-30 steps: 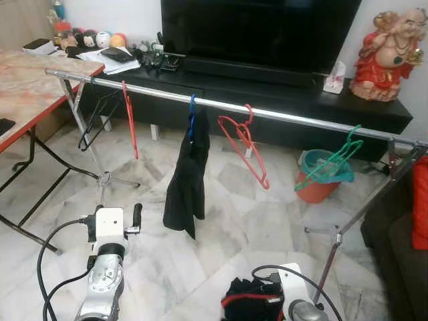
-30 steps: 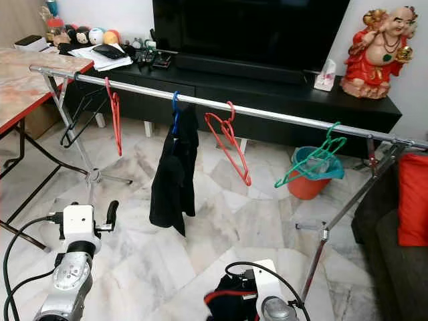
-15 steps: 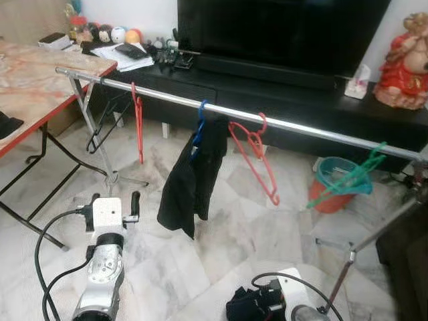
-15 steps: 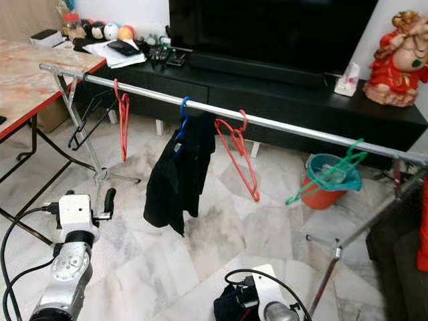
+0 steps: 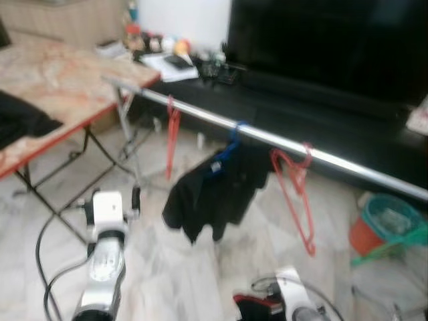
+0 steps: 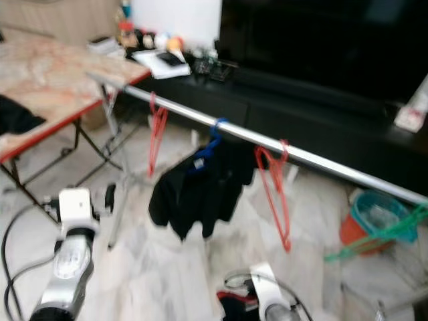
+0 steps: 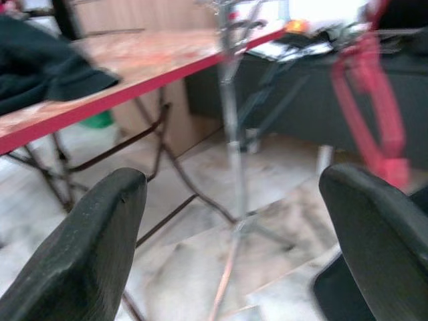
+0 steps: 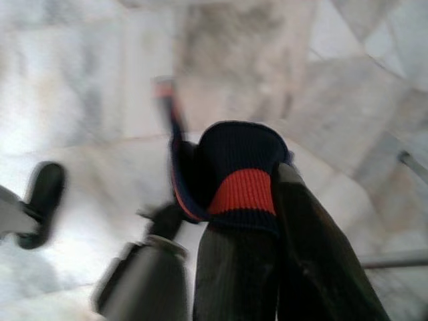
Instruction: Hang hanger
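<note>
Right end effector (image 8: pixel 267 221) is clamped on a dark red-banded garment (image 8: pixel 244 174), left end effector (image 7: pixel 227 221) is spread empty; approach the rail (image 5: pixel 281 137) at 12 o'clock steadily.

- You will find no text, label, brand, number or sign that can be read in any view.
- The papers and small items (image 5: pixel 175 61) at the end of the black TV console (image 5: pixel 314 114) are too blurred for you to make out any print.
</note>
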`<state>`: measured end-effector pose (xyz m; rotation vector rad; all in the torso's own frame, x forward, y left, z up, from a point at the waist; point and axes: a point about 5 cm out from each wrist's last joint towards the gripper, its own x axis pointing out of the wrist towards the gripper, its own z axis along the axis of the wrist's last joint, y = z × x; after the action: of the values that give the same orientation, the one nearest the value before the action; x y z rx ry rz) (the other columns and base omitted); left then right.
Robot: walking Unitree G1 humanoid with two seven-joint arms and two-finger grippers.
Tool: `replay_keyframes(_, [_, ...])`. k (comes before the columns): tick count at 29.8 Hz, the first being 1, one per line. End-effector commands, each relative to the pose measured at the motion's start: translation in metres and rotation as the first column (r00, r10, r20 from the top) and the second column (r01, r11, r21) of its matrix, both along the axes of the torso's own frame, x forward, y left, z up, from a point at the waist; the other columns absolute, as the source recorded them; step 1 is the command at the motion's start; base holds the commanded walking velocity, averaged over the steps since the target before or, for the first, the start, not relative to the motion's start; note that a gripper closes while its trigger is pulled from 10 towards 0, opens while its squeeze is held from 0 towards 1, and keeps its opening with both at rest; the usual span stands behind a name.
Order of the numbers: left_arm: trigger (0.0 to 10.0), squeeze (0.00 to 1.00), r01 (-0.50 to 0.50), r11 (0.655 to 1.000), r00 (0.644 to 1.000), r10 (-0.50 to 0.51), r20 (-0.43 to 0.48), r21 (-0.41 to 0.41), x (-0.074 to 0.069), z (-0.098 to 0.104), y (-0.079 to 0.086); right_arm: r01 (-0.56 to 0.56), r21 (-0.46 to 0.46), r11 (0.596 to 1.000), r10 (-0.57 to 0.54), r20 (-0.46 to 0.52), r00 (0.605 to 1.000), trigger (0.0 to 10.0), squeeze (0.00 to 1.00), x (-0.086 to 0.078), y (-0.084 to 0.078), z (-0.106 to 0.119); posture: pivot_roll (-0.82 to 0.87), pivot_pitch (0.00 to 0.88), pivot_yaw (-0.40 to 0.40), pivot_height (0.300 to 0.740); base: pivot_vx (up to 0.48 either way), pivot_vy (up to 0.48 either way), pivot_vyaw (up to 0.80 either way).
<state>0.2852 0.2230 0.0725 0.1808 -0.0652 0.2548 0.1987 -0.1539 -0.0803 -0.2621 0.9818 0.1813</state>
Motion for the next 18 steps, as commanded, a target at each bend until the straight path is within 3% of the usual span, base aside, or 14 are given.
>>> replay_keyframes(1, [10.0, 0.00, 0.025, 1.000, 1.000, -0.025, 0.017, -0.018, 0.005, 0.005, -0.011, 0.015, -0.029, 0.999, -0.015, 0.004, 1.000, 10.0, 0.00, 0.001, -0.014, 0.001, 0.06, 0.000, -0.069, 0.740, 0.292, 0.000, 0.00])
replay_keyframes(7, [10.0, 0.00, 0.083, 0.996, 0.996, -0.083, 0.021, -0.032, 0.008, 0.009, -0.013, 0.000, -0.034, 0.999, 0.000, -0.005, 1.000, 10.0, 0.00, 0.000, -0.012, 0.001, 0.06, 0.000, -0.070, 0.740, 0.291, 0.000, 0.00])
replay_keyframes(9, [10.0, 0.00, 0.147, 0.988, 0.989, -0.146, 0.017, -0.042, 0.011, 0.012, -0.016, -0.002, -0.036, 0.999, 0.002, -0.007, 1.000, 10.0, 0.00, 0.000, -0.011, 0.000, 0.06, 0.000, -0.070, 0.740, 0.274, 0.000, 0.00])
replay_keyframes(18, [10.0, 0.00, 0.167, 0.985, 0.986, -0.166, 0.021, -0.040, 0.016, 0.020, -0.012, 0.007, -0.042, 0.999, -0.007, -0.006, 1.000, 10.0, 0.00, 0.002, -0.012, 0.001, 0.06, 0.000, -0.068, 0.740, 0.272, 0.000, 0.00])
